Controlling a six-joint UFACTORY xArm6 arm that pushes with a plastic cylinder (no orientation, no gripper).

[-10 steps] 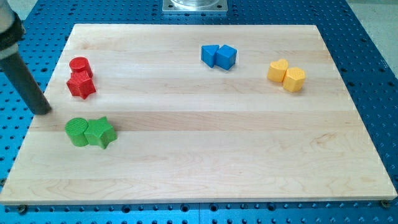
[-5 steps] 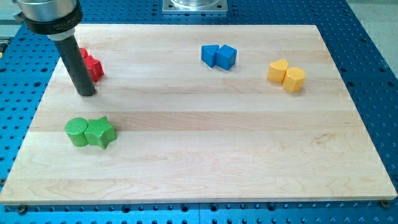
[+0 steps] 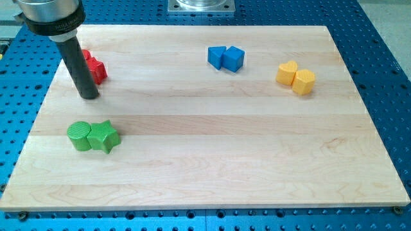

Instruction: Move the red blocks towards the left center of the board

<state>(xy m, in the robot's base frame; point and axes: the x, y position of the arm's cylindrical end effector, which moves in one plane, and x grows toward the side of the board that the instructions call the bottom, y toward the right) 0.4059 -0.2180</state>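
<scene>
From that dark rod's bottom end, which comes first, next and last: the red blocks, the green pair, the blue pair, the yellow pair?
Measured from my tip in the camera view:
1. Red blocks, just above it and partly hidden behind the rod.
2. Green blocks, below it, near the view's left.
3. Blue blocks, upper middle.
4. Yellow blocks, upper right, farthest.

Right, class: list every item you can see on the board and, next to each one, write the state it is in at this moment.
my tip: down on the board, just below the red blocks
red blocks: partly hidden behind the rod, upper left
green cylinder: touching the green star
green star: flat, left side
blue blocks: paired, touching
yellow blocks: paired, touching
board: flat
</scene>
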